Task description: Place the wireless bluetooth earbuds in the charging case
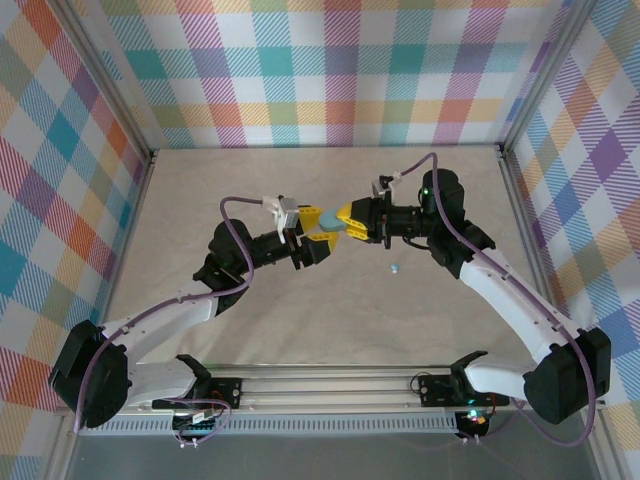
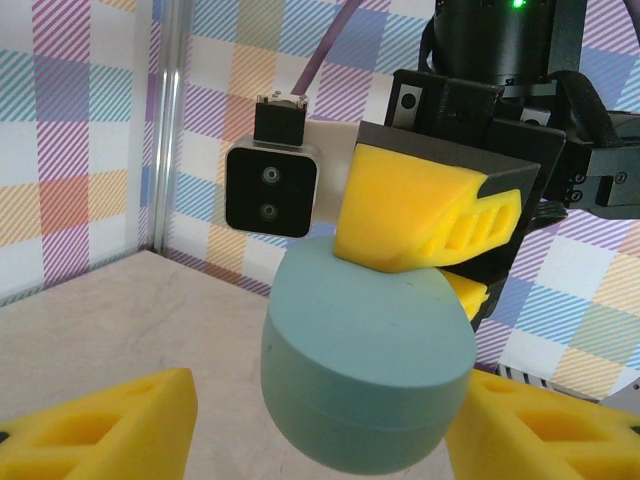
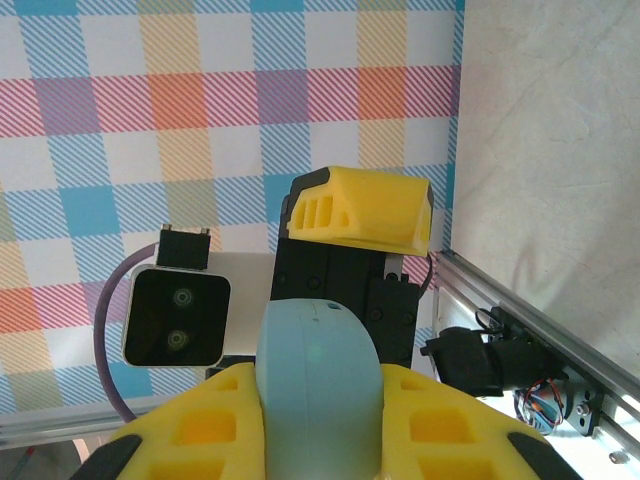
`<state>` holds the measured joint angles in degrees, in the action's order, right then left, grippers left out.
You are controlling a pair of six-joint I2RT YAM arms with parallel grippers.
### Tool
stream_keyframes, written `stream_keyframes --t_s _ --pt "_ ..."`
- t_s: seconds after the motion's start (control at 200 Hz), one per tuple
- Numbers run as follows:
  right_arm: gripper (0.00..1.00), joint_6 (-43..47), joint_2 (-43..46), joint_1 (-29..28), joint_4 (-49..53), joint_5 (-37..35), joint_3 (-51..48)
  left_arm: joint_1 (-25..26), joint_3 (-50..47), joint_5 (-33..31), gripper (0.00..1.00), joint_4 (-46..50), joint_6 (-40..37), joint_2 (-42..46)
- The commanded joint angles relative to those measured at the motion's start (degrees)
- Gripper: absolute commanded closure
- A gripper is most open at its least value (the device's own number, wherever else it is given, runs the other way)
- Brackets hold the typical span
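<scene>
Your right tool (image 1: pixel 342 222) grips the charging case (image 2: pixel 365 365); left tool (image 1: pixel 312 235) open astride it. Uneven closing may dislodge it.

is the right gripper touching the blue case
Touching. The right wrist view shows the blue case wedged between the yellow fingers of the right gripper, no gap either side.

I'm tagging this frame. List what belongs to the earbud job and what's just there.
Job: charging case, clamped in the right gripper; left gripper, open either side of it; one earbud on the table.
Just there: purple cables, mounting rail, plaid walls.
</scene>
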<state>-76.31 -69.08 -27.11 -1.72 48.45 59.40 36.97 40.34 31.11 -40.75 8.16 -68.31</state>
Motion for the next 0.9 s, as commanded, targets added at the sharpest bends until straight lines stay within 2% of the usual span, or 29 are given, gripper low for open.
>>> stream_keyframes --t_s 0.0,0.895 --pt "0.83 -0.54 -0.26 -0.48 -2.31 -0.15 1.87 -0.06 2.11 1.59 0.37 -3.06 0.18 0.11" --pt "0.83 -1.20 -0.53 -1.01 -3.21 0.03 2.22 -0.07 2.90 1.72 0.42 -0.74 -0.85 -0.33"
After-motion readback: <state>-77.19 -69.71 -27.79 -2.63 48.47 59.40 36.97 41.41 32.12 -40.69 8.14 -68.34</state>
